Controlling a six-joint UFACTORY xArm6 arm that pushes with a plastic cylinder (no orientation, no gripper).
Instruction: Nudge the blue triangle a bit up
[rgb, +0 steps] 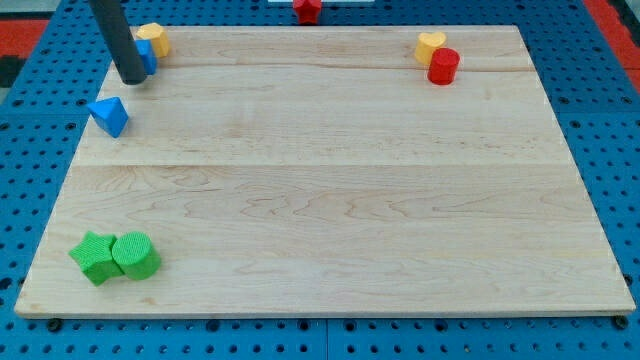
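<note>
The blue triangle (109, 115) lies near the left edge of the wooden board (330, 180), in the upper left part of the view. My tip (131, 78) rests on the board just above and slightly right of the blue triangle, a small gap apart from it. Right behind the rod sits a blue block (147, 55), partly hidden by it, with a yellow block (153, 38) touching it at the top left corner.
A yellow heart-shaped block (430, 45) and a red cylinder (443, 66) touch each other at the top right. A green star-shaped block (94, 257) and a green cylinder (135, 255) sit together at the bottom left. A red block (307, 9) lies beyond the top edge.
</note>
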